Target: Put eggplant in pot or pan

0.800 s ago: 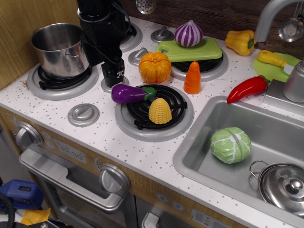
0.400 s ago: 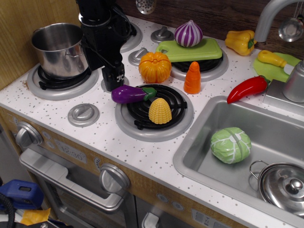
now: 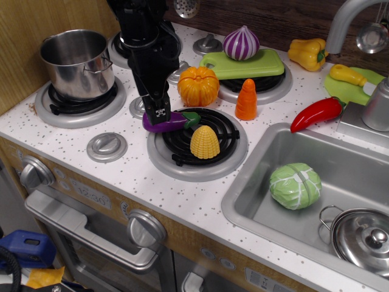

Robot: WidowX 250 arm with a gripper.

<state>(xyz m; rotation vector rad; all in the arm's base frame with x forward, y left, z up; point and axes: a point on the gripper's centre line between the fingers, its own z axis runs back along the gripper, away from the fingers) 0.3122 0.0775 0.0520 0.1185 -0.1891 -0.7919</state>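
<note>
So the claw (image 3: 160,115) is down right on top of the eggplant (image 3: 170,121), can't tell if it's actually clenched on it or not. Eggplant lies on the burner's (image 3: 197,143) rim at 10 o'clock from the corn (image 3: 205,143). Pot (image 3: 78,64) sits well off at 10 o'clock.

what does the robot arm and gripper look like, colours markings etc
The arm is all matte black, built of blocky stacked segments with dark cabling along its upper part. It narrows to a slim black gripper whose tip carries a small white patterned marking. No sleeve or coloured parts show.
</note>
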